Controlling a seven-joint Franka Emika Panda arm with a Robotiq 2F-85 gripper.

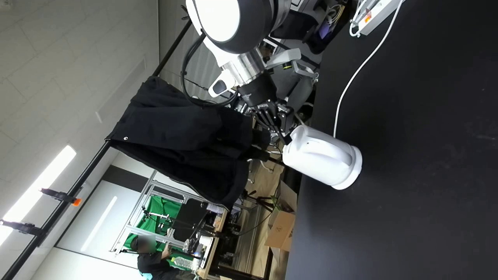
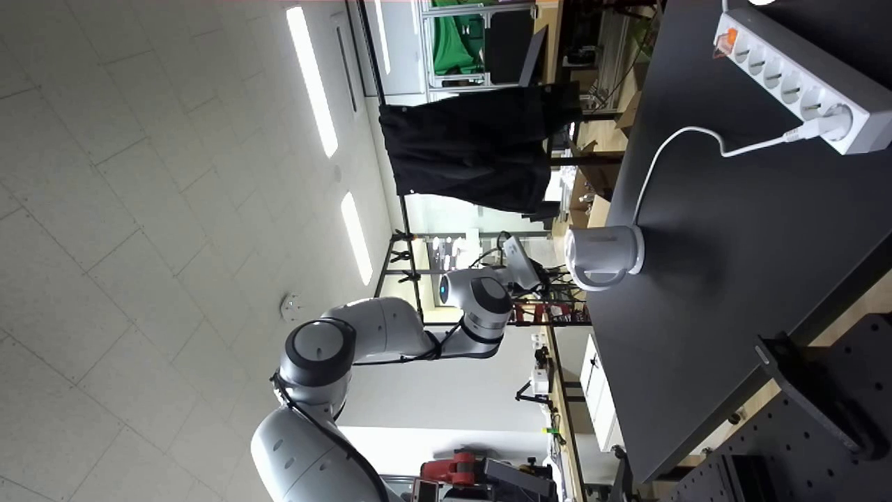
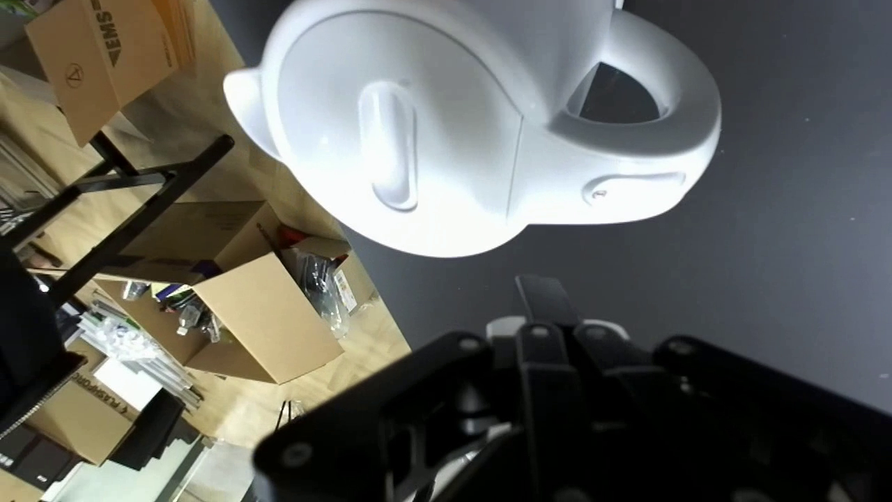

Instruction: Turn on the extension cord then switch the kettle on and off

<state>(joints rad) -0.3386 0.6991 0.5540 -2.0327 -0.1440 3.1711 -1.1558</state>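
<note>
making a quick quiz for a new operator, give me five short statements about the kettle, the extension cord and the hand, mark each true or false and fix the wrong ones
1. The kettle stands upright on the dark table. True.
2. The kettle is open at the top. False: its lid is closed.
3. The kettle is being gripped. False: the hand is close by, but not closed around it.
4. The white plug sits in the extension cord at the end away from the orange switch. True.
5. The orange switch is on the kettle. False: it is on the extension cord.
</note>
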